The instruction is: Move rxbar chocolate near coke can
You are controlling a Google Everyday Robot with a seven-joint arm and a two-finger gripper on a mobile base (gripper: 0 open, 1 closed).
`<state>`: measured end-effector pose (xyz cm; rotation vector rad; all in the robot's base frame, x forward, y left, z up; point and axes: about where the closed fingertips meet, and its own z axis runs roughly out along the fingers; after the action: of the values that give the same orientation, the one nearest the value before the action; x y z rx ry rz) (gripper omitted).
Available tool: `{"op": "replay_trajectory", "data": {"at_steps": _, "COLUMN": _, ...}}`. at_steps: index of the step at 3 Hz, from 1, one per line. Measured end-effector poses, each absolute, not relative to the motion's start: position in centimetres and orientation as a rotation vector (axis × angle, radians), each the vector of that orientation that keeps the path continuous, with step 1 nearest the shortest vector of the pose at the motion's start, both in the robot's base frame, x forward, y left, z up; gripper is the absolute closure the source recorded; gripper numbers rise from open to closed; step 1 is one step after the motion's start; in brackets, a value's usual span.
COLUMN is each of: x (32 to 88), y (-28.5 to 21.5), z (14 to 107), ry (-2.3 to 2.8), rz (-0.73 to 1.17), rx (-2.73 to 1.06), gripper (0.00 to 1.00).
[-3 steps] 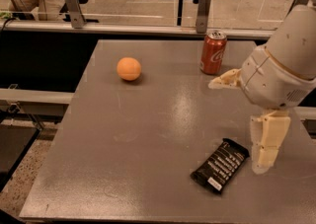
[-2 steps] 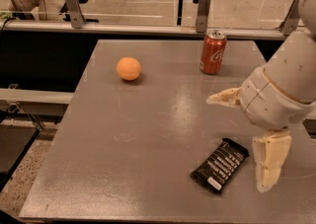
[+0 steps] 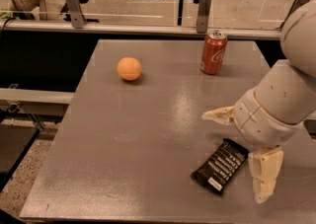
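Note:
The rxbar chocolate (image 3: pixel 219 167) lies flat in its black wrapper with white text near the table's front right. The coke can (image 3: pixel 214 52) stands upright at the far right of the table, well apart from the bar. My gripper (image 3: pixel 232 159) hangs over the bar's right end with its fingers spread wide. One finger (image 3: pixel 217 115) points left above the bar, the other finger (image 3: pixel 264 174) points down just right of it. It holds nothing.
A round orange fruit (image 3: pixel 129 68) sits on the grey table (image 3: pixel 138 139) at the far left. Beyond the table's far edge run a metal rail (image 3: pixel 148 28) and glass partitions. The table's front edge lies just below the bar.
The gripper and arm have moved down and toward the table's front, closer around the bar's right end. The bar, can and fruit have not moved.

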<state>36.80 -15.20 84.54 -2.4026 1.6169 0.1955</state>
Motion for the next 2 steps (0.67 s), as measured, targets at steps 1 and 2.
{"op": "replay_trajectory", "data": {"at_steps": 1, "x": 37.5, "y": -15.24, "z": 83.01, "ry": 1.612, "rz": 0.233, "rx": -2.419, "gripper": 0.0}}
{"op": "replay_trajectory", "data": {"at_steps": 2, "x": 37.75, "y": -15.27, "z": 82.22, "ry": 1.63, "rz": 0.262, "rx": -2.432, "gripper": 0.21}}
